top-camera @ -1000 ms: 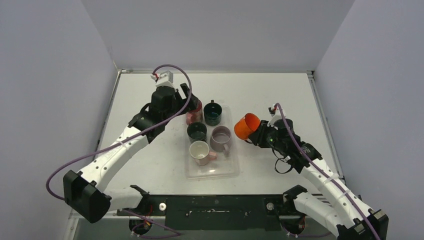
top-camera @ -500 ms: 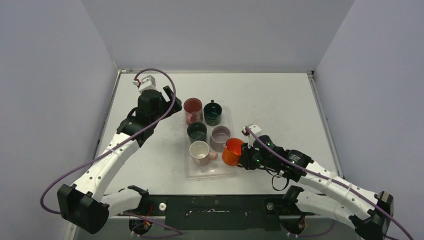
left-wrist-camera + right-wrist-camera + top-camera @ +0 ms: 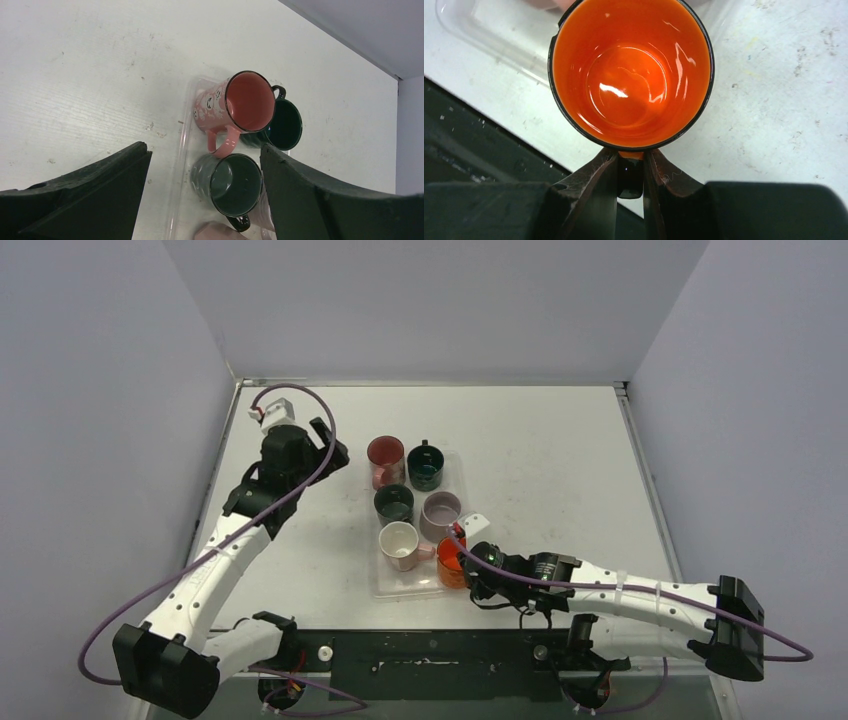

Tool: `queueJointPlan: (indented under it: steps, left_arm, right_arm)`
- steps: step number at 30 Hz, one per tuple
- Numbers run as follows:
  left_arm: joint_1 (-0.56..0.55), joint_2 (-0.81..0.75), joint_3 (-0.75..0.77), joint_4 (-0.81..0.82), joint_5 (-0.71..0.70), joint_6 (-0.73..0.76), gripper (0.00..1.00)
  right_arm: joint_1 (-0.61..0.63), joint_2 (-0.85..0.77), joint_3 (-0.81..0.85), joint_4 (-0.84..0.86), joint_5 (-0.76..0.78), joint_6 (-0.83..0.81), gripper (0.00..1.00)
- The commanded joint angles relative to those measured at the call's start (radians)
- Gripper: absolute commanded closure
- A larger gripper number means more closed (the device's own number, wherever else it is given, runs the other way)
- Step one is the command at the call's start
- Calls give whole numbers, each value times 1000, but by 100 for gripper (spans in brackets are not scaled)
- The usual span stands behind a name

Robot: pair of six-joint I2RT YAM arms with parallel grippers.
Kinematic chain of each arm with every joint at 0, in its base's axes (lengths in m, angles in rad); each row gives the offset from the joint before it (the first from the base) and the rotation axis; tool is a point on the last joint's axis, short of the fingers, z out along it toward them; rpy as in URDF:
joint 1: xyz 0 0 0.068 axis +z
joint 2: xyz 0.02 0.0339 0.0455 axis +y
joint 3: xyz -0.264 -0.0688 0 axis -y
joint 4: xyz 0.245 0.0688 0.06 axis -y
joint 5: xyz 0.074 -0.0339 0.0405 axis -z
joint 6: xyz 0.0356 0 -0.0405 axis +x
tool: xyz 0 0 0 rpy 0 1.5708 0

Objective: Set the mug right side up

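Orange mug (image 3: 631, 75): mouth up, at near right corner of clear tray (image 3: 425, 586) | right tool (image 3: 630, 170): narrow, pinching its handle | left tool (image 3: 205, 175): wide, empty, far left | remaining, I'd say: set down, release; resting or not, cannot tell

Bright, even light, soft shadows, white glare inside the orange mug (image 3: 631, 75).

No legible text, labels, numbers visible.
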Motion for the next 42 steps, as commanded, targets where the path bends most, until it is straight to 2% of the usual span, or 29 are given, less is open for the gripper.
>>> queueJointPlan:
  steps: [1, 8, 10, 15, 20, 24, 26, 30, 34, 38, 40, 42]
  left_arm:
    - [19, -31, -8, 8, 27, 0, 20]
    - [32, -40, -14, 7, 35, 2, 20]
    - [34, -43, -14, 5, 40, 8, 20]
    - [40, -39, 28, -74, 52, -7, 19]
    - [52, -21, 101, -192, 42, -1, 14]
    - [53, -34, 120, -240, 48, 2, 6]
    - [54, -46, 127, -269, 45, 3, 3]
    - [54, -91, 126, -327, 13, 27, 4]
    - [54, -189, 107, -335, -31, 63, 4]
    - [53, -304, 102, -325, -60, 117, 4]
    - [54, -351, 97, -323, -70, 137, 4]
    - [54, -393, 90, -327, -80, 152, 4]
  right_arm:
    - [4, 0, -7, 153, 131, 26, 95]
    - [3, 48, -53, 226, 118, 13, 95]
    - [3, 63, -59, 233, 124, 12, 91]
    - [0, 91, -65, 239, 167, 27, 66]
    - [0, 100, -63, 242, 192, 40, 40]
    - [0, 81, -45, 214, 202, 35, 30]
    - [0, 49, -32, 193, 205, 28, 22]
    - [1, -90, -23, 173, 209, -19, 9]
    - [-2, -210, 36, 136, 303, -69, 4]
    - [-44, -221, 134, 51, 481, -71, 1]
    - [-125, -204, 173, 20, 511, -83, 0]
    - [-256, -191, 195, 17, 475, -109, 0]
